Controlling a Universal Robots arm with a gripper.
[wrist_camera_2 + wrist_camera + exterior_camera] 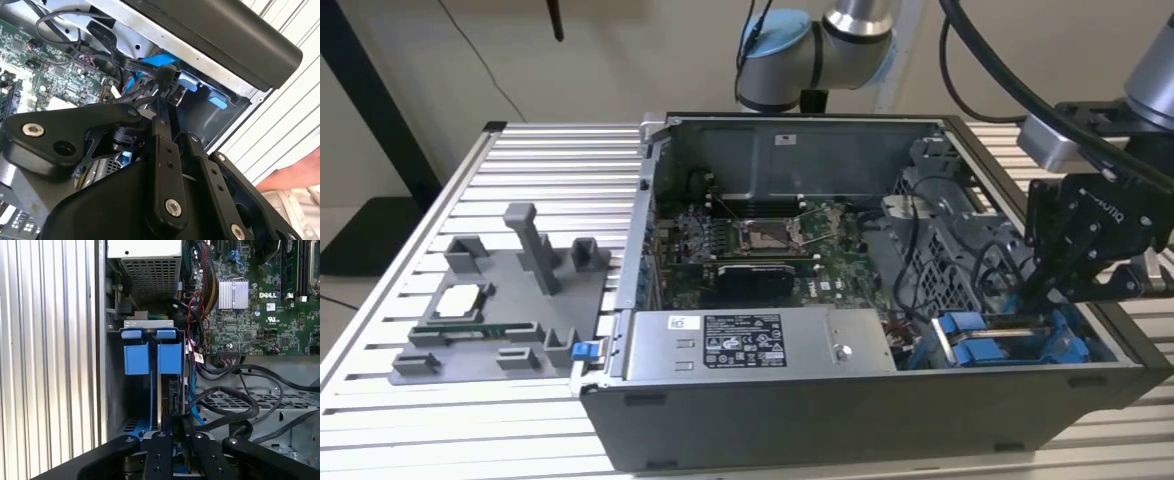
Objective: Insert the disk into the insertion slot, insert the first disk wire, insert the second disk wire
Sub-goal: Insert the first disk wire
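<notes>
The pincer is lowered into the open computer case, at the corner towards the exterior view's right, past the end of the power-supply box. Its jaws stand almost together and pinch a black connector. A blue flat cable lies just behind that connector.

The disk sits inside the insertion slot, standing on edge. Its blue carrier front is level with that of a second blue carrier just beside it. In the first wrist view the pincer tips are in line with the near edge of the disk; whether they touch it cannot be told.

Loose black cables lie next to the slot, between it and the motherboard. The case rests on a ribbed aluminium surface. In the second wrist view a hand shows over the surface, outside the case
</notes>
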